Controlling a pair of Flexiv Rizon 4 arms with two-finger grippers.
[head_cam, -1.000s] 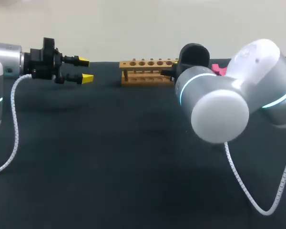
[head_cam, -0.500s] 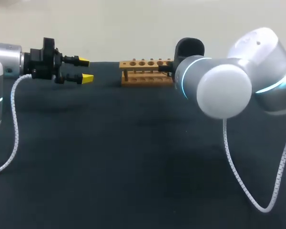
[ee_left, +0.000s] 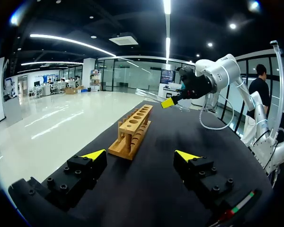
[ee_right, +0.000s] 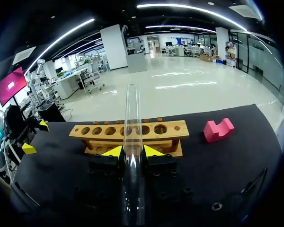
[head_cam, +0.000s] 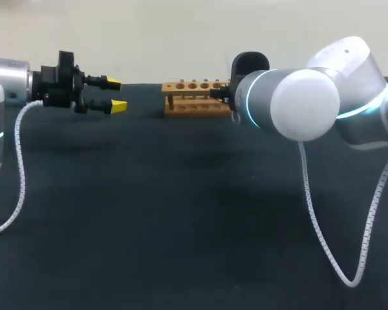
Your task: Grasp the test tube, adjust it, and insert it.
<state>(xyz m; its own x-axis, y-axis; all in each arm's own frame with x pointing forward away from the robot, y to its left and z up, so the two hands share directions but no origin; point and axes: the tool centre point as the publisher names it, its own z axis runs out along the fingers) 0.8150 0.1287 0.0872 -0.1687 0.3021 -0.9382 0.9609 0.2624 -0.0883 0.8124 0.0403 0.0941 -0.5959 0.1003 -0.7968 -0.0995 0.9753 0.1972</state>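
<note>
Pinching the test tube (ee_right: pixel 132 113) between the two yellow tips of the right gripper (ee_right: pixel 133 151), closed on the glass from both sides, near the middle of its length. Judging the step in hand to be adjusting the tube and carrying it to the wooden rack (ee_right: pixel 99 131). Doing it well probably means:

- gripping firmly enough to stop smooth glass from sliding, without squeezing harder than needed;
- checking that the lower end, running back over the fingers in the right wrist view, is clearing the rack's top bar;
- centring that end over one chosen hole before lowering;
- descending slowly along the tube's own axis, and avoiding a sideways knock against a rack probably light enough to skid on the dark table (ee_right: pixel 236 161).

Lying strongly tilted between the fingers, open mouth upward, and rising well past the yellow tips. Crossing in front of the rack's middle holes in the right wrist view, yet apart from the rack and not yet entering any hole. Facing the rack's long side, just ahead of the gripper.

Passing over the pink block (ee_right: pixel 217 130), lying beside the rack's end, as no part of this step. Seeing the left gripper (ee_left: pixel 141 154) spread wide open and grasping nothing, well apart beyond the rack's other end and pointing along its length.
</note>
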